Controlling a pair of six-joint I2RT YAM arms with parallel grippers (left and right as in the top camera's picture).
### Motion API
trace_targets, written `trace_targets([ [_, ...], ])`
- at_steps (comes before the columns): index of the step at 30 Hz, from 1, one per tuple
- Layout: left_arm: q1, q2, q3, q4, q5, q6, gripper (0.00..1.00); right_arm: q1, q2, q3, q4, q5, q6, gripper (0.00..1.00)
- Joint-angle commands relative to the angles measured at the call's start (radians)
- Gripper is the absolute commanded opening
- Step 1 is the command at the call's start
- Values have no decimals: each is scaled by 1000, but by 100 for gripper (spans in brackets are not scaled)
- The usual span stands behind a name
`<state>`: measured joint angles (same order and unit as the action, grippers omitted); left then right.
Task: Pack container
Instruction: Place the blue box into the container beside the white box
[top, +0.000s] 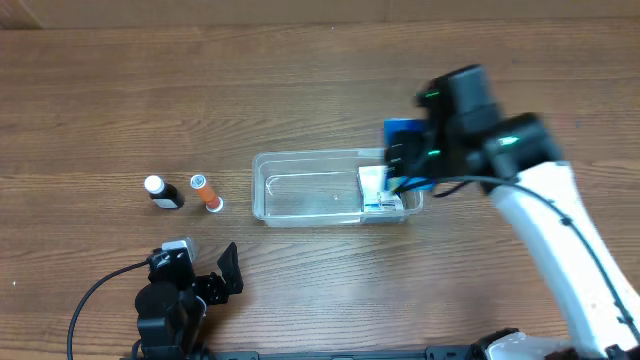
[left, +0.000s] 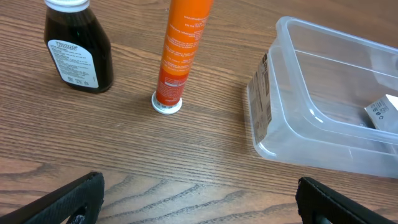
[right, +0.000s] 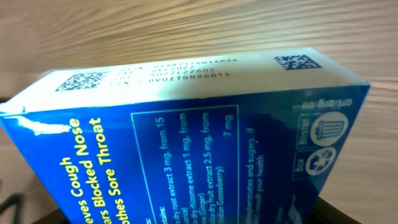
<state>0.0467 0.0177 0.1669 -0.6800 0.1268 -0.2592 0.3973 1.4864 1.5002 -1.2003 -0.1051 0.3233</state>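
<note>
The clear container (top: 300, 157) lies in the middle of the table, long side left to right; its left end shows in the left wrist view (left: 292, 93). A small white carton (top: 375, 190) lies inside at its right end, and also shows in the left wrist view (left: 382, 111). My right gripper (top: 405, 165) hovers over the container's right end, shut on a blue carton (top: 403, 132). The blue carton (right: 205, 149) fills the right wrist view, tilted, and hides the fingers. My left gripper (top: 215, 283) is open and empty near the front edge, left of the container (left: 199, 199).
A dark bottle with a white cap (top: 162, 192) (left: 78, 46) and an orange tube (top: 207, 192) (left: 180, 56) stand left of the container. My left gripper is in front of them.
</note>
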Motion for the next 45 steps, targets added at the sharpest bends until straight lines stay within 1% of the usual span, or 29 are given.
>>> trace_targets([
  [1,5,-9,-6,4,-7,-10,100,164,79,-31,54,111,176,64],
  [4,5,-9,-6,4,-7,-10,100,232,170,-31,86,169,213,64],
  [9,5,-9,-6,4,-7,-10,100,237,328,-31,150,156,235,63],
  [12,5,-9,-6,4,-7,-10,100,237,372,-31,192,146,235,63],
  [16,5,-9,-6,4,-7,-10,100,237,374,-33,207,104,256,63],
  [17,5,-9,-6,4,-7,-10,100,237,374,-43,208,104,281,64],
  [19,5,-9,-6,4,-7,-10,100,238,374,-56,223,103,281,72],
  [21,5,-9,-6,4,-7,-10,100,239,374,-61,221,100,280,73],
  [24,5,-9,-6,4,-7,-10,100,243,374,-61,206,105,277,81],
  [25,5,-9,-6,4,-7,-10,100,243,373,-60,203,113,275,84],
  [26,5,-9,-6,4,-7,-10,100,243,372,-58,200,129,275,94],
  [27,5,-9,-6,4,-7,-10,100,243,368,-57,195,150,272,96],
  [30,5,-9,-6,4,-7,-10,100,243,350,-39,183,167,222,96],
  [35,5,-9,-6,4,-7,-10,100,232,257,-6,159,185,219,95],
  [37,5,-9,-6,4,-7,-10,100,192,172,14,145,223,219,100],
  [39,5,-9,-6,4,-7,-10,100,127,99,29,135,233,219,100],
  [42,5,-9,-6,4,-7,-10,100,-68,-28,34,108,236,214,100],
  [45,5,-9,-6,4,-7,-10,100,-336,-73,33,82,236,130,100],
])
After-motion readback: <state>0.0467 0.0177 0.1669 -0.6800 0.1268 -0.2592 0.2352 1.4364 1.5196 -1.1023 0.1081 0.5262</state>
